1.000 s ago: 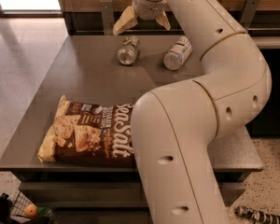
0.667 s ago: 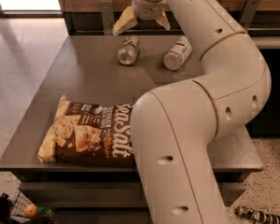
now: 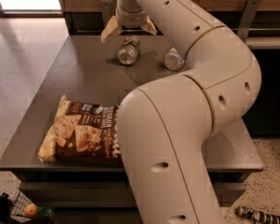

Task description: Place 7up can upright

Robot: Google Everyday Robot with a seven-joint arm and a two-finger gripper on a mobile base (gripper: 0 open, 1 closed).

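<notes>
Claw spread wide (above 7up can)

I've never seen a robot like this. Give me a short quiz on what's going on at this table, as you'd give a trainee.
1. True or false: the 7up can stands upright on the table.
2. Pick one. The gripper is: A) open, close to the can; B) shut on the can, lifted; C) down on the floor.
3. Fill in: the thing lying at the table's near edge is a ___.

Key:
1. False: it lies on its side.
2. A.
3. chip bag.
</notes>
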